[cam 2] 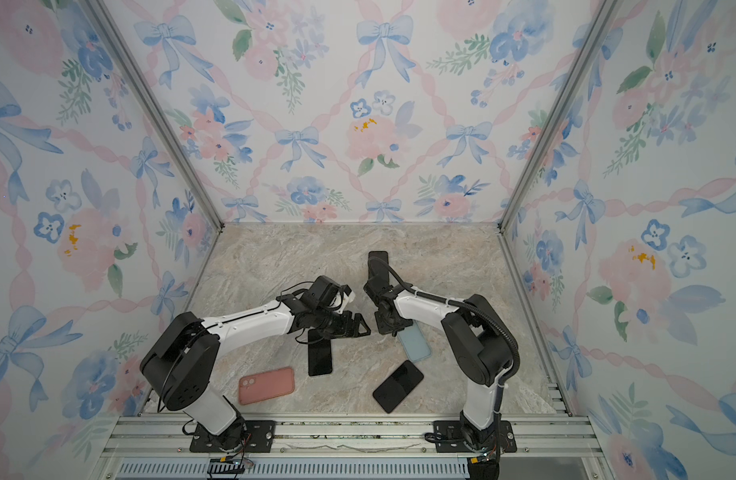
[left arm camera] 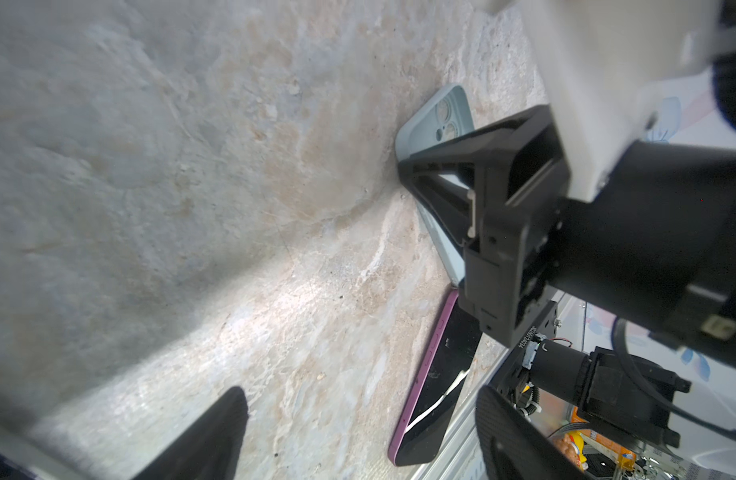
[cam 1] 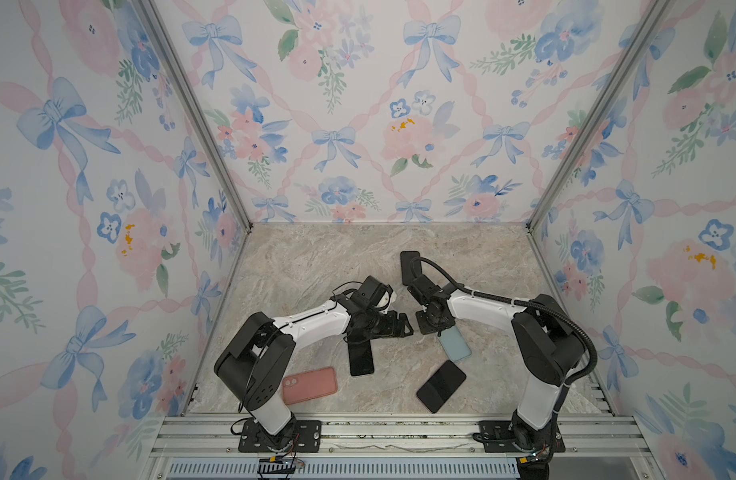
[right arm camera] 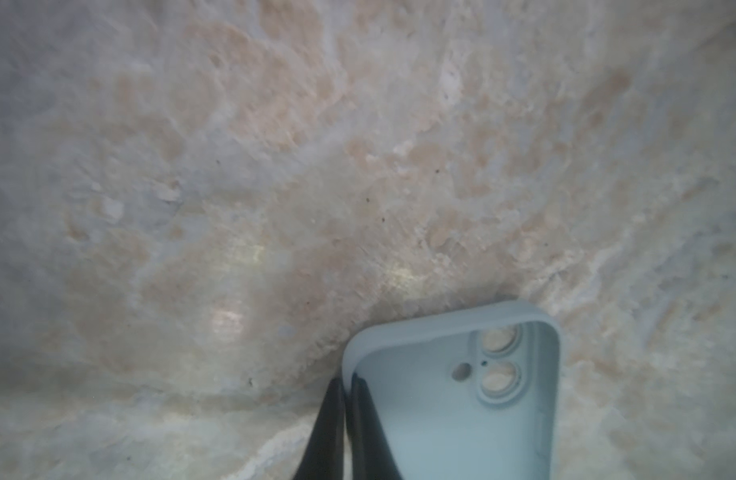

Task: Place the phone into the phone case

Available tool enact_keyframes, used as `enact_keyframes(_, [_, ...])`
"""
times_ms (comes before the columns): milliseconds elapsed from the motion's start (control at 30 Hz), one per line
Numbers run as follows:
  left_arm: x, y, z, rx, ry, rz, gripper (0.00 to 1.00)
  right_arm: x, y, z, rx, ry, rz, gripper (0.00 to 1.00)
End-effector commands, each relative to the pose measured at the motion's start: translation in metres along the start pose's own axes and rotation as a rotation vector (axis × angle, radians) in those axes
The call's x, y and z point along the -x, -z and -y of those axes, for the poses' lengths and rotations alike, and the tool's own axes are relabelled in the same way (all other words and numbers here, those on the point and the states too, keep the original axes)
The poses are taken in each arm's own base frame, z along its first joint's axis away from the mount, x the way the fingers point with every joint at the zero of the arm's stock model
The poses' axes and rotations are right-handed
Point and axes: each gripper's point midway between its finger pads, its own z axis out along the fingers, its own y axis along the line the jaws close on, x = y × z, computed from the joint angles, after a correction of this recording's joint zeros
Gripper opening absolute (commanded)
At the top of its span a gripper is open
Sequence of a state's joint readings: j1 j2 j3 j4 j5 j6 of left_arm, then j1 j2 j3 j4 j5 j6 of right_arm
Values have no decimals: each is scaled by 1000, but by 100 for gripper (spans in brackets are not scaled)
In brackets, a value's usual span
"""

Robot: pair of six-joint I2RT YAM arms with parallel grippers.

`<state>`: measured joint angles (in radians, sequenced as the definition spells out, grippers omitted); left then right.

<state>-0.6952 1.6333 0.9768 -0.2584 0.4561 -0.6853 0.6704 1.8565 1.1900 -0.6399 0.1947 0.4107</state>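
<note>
- Marble-patterned tabletop (cam 1: 316, 266), ringed by floral-papered walls (cam 1: 358, 104), carries phones and cases.
- Right gripper (right arm camera: 346, 384) is clamped on the side rim of a pale blue soft phone case (right arm camera: 441, 415), right of centre, open side up.
- Left gripper (cam 1: 401, 324) hangs spread wide above bare tabletop, right of a black slab phone (cam 1: 361, 359) at centre.
- Purple-edged black phone (cam 1: 441, 386) lies near right, pink rubbery case (cam 1: 309, 384) near left.

- surface (cam 1: 316, 266): marbled beige and grey, whitish veins
- walls (cam 1: 358, 104): white, patterned with blue bows, pink ribbons, pink and blue flowers, green leaves
- blue case (cam 1: 455, 347): plain pale blue
- pink case (cam 1: 309, 385), at 8 o'clock from the blue case: dusty salmon
- phone (cam 1: 441, 392), at 6 o'clock from the blue case: black face, purple edge
- arms (cam 1: 312, 322): white links, black joints
</note>
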Motion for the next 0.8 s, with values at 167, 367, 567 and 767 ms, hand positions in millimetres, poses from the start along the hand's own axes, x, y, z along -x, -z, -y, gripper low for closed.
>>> enact_keyframes(167, [-6, 5, -6, 20, 2, 11, 87, 28, 4, -31, 40, -9, 12, 8])
enact_keyframes(367, [-10, 8, -10, 28, -2, 17, 87, 35, 3, -65, 96, -8, 11, 8])
enact_keyframes(567, [-15, 14, -18, 35, 7, 27, 87, 36, -1, -81, 96, 14, 4, 12])
enact_keyframes(767, [-20, 14, -22, 42, 6, 25, 87, 40, 15, -77, 64, 8, 35, 31])
